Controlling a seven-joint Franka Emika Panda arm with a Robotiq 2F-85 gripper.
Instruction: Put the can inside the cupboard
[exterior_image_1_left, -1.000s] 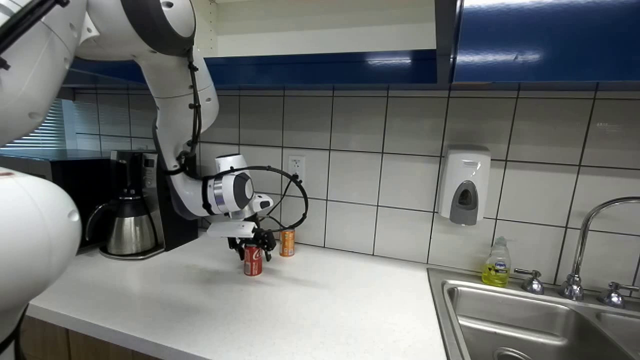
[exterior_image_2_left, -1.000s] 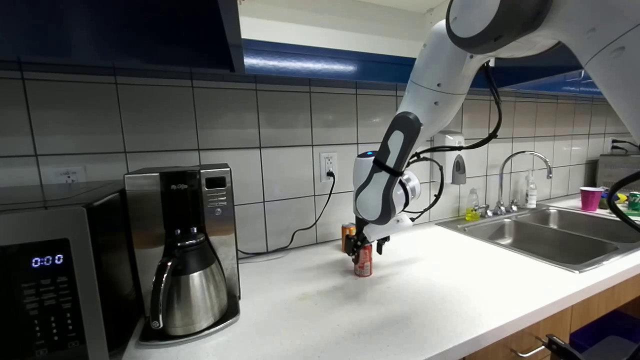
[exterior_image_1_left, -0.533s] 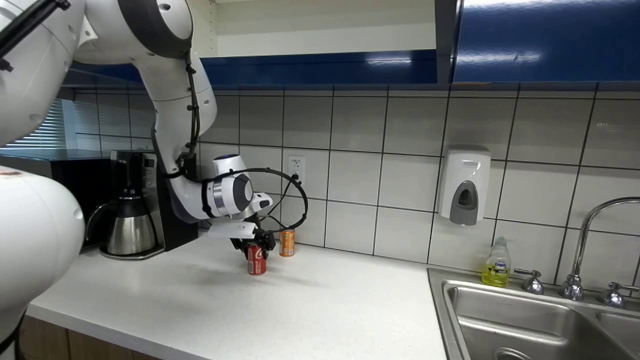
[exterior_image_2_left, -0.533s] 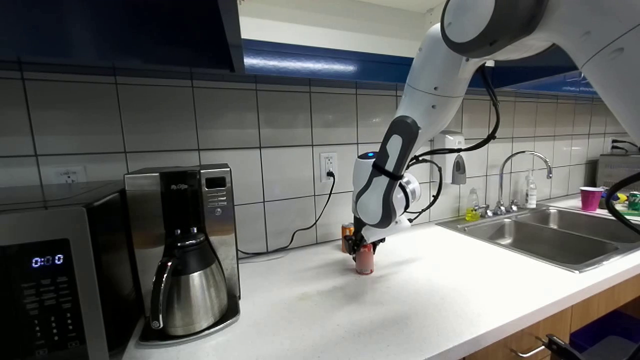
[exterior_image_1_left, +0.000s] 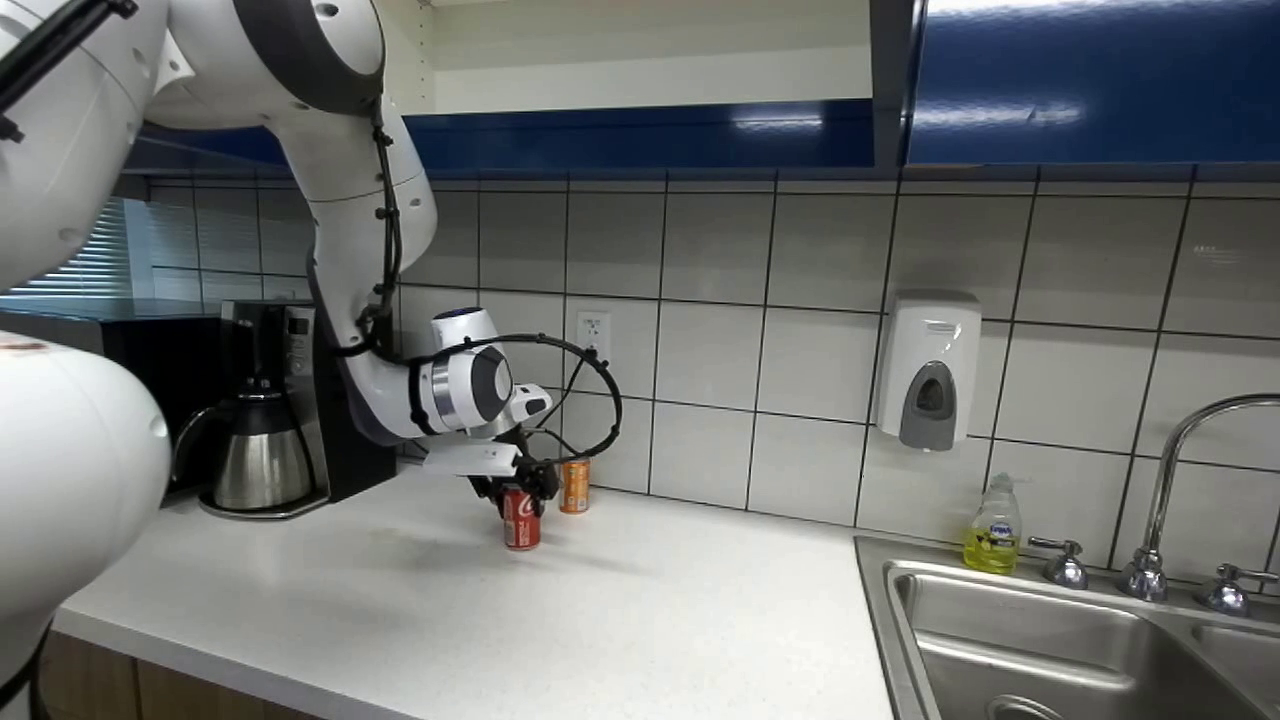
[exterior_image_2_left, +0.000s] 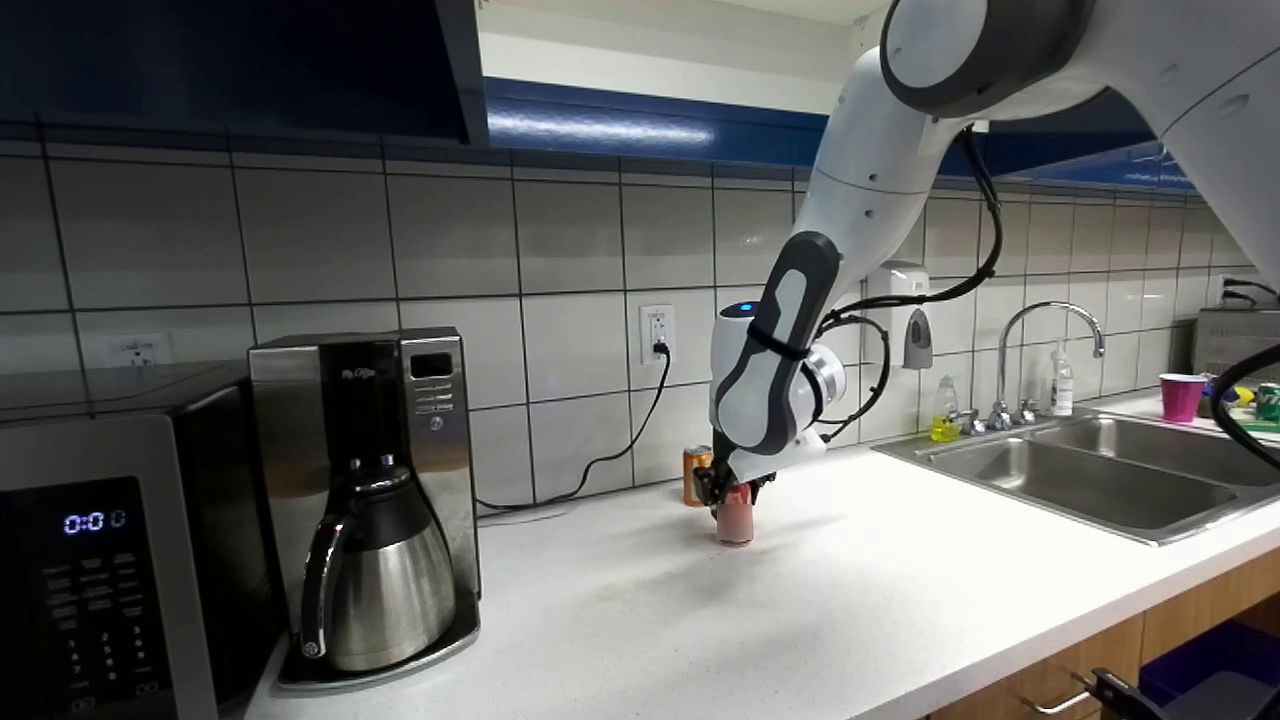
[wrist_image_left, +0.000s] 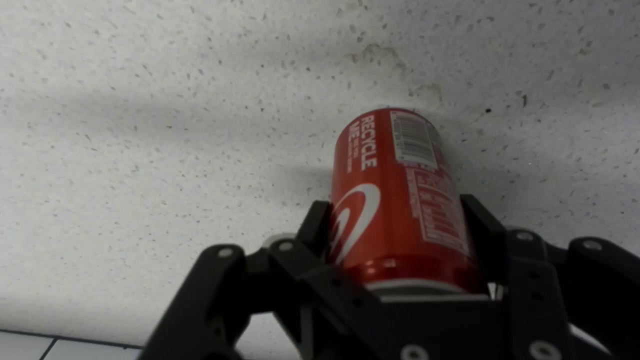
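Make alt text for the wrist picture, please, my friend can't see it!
A red can is clamped in a black gripper, with a barcode and "RECYCLE ME" printed on it. Behind lies a speckled counter, with tiles at bottom left.

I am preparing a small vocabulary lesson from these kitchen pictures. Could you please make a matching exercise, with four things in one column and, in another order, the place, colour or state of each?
Things
1) Red can
2) Cupboard
3) Soap dispenser
4) Coffee maker

Places, colours, states
A) White and grey, on the tiled wall
B) Beside the microwave
C) In the grasp of the gripper
D) Open, pale inside

Right pairs: 1-C, 2-D, 3-A, 4-B
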